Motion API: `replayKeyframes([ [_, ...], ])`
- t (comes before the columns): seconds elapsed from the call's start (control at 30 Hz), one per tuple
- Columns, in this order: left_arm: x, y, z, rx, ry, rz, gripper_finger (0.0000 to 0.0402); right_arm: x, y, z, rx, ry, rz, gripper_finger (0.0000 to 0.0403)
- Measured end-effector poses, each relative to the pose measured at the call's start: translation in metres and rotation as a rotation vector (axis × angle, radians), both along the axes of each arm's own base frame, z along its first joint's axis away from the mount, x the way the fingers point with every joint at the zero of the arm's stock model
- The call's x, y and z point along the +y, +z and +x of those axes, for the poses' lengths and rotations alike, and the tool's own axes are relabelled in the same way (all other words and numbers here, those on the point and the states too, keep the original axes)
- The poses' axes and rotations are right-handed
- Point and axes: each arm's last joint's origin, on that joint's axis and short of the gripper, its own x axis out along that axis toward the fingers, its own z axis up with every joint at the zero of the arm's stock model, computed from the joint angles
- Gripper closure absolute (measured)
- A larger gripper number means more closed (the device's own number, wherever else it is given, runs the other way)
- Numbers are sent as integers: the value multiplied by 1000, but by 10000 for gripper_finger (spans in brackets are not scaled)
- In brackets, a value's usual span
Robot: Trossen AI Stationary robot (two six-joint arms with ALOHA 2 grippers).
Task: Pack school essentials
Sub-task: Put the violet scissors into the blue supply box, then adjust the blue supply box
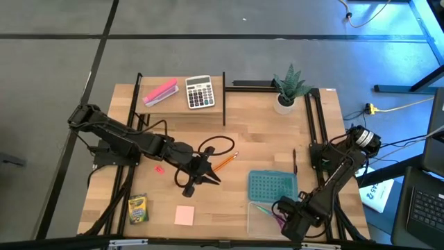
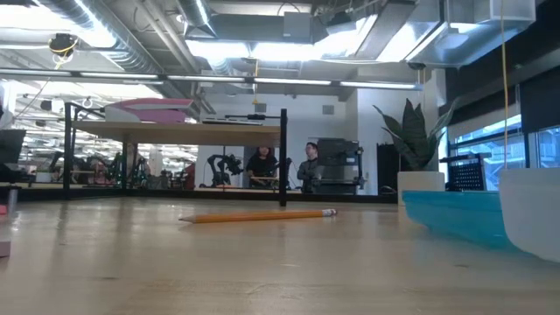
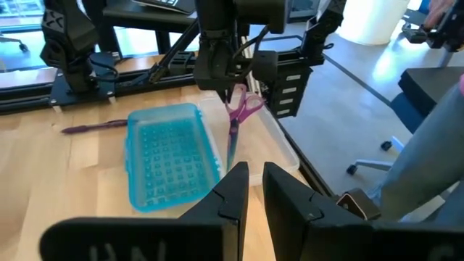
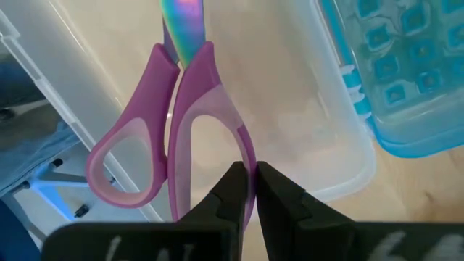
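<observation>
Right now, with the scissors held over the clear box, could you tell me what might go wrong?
1. The right tool pinches only one thin handle loop of the scissors; they could swing or slip.
2. The blue lid lies right beside the clear box; the blades might catch it.
3. The left tool sits well above the pencil and could knock it only if lowered.

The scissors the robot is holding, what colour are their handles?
Purple-pink; the plastic-handled scissors show best in the right wrist view, pinched by the right gripper.
</observation>
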Motion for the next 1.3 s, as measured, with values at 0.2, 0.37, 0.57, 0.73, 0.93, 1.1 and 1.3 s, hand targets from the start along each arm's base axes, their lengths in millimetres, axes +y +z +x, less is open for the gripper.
replayKeyframes([
  [0.2,0,0,0,0,3,1,364,0,0,0,-3,1,-3,370],
  [0.37,0,0,0,0,3,1,364,0,0,0,-6,-2,-6,370],
  [0.57,0,0,0,-1,9,3,364,3,-11,3,5,-2,-21,370],
  [0.73,1,0,0,-3,27,10,364,6,-22,6,24,1,-34,370],
  [0.93,1,0,0,-3,27,10,364,7,-24,7,14,-1,-45,370],
  [1.1,1,0,0,-3,27,10,364,7,-24,7,14,-1,-41,363],
  [1.3,1,0,0,-3,27,10,364,7,-24,7,14,-1,-39,319],
])
